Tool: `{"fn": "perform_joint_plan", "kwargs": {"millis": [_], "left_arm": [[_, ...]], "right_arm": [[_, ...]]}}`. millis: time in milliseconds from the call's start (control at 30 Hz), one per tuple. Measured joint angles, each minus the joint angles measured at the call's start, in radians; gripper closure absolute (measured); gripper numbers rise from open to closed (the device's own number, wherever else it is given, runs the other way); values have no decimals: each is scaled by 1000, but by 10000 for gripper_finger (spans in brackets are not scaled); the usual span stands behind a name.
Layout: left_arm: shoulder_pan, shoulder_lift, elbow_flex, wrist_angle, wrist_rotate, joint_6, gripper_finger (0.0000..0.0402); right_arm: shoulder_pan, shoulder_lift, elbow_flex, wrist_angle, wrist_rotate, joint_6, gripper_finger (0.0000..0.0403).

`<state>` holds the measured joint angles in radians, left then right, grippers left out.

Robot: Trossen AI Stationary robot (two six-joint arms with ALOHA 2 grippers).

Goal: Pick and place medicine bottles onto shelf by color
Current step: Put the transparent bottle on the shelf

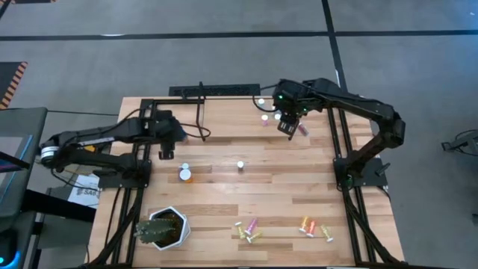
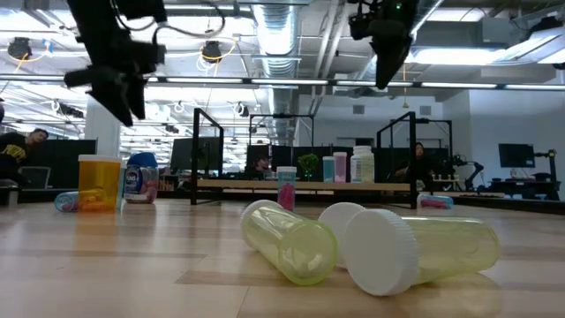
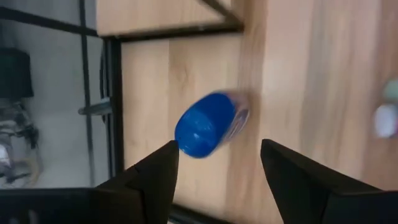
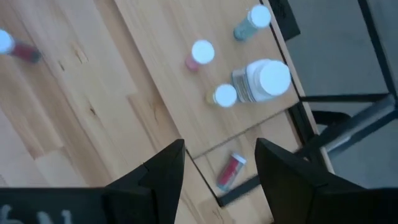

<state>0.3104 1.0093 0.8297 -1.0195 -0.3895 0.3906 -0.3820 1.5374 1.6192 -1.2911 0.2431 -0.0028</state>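
The shelf (image 4: 161, 81) is a narrow plank of pale, straight-grained wood at the far edge of the table (image 1: 224, 187), with thin black rod uprights at its ends. Several medicine bottles stand on it in the right wrist view: a wide white bottle (image 4: 261, 82) with a printed label and a smooth round cap, a small yellow vial (image 4: 224, 96) touching its side, a pink vial (image 4: 200, 54) just beside that, and a teal-bodied vial (image 4: 251, 21) farther along. All are white-capped cylinders. A red-pink vial (image 4: 231, 169) lies on its side on the table just off the shelf's end.

The right gripper (image 4: 217, 168) hangs above the shelf, its two dark, flat fingers spread wide with nothing between them.

The left gripper (image 3: 217, 163) hovers over a bottle with a glossy blue lid (image 3: 205, 124) near the table's left edge, fingers parted and empty.

At mid-table stand a translucent orange bottle (image 1: 184, 174) and a small white-capped vial (image 1: 240, 165). Along the near edge lie two loose clusters of tipped vials, yellow and pink (image 1: 249, 230), then orange and yellow (image 1: 314, 227). In the low view the nearest are clear yellow-green tubes (image 2: 287, 238) with ribbed white caps. A spiky green plant (image 1: 160, 228) sits in a white pot at the near left corner.
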Motion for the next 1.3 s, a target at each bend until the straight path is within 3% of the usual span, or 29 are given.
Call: {"fn": "perform_joint_plan", "kwargs": {"millis": [300,600,967,1300], "left_arm": [[143,65,-1,52,91,166,179],[296,64,-1,111,275,266,179],[416,99,-1,158,449,365,179],[427,212,-1,163,427,349,179]], "right_arm": [[7,-188,-121,38,7,38,187],[30,-508,-491,290,18,86,187],[116,-812,-926,578,21,281,187],[171,-918,-1106,689,40,327,187]]}}
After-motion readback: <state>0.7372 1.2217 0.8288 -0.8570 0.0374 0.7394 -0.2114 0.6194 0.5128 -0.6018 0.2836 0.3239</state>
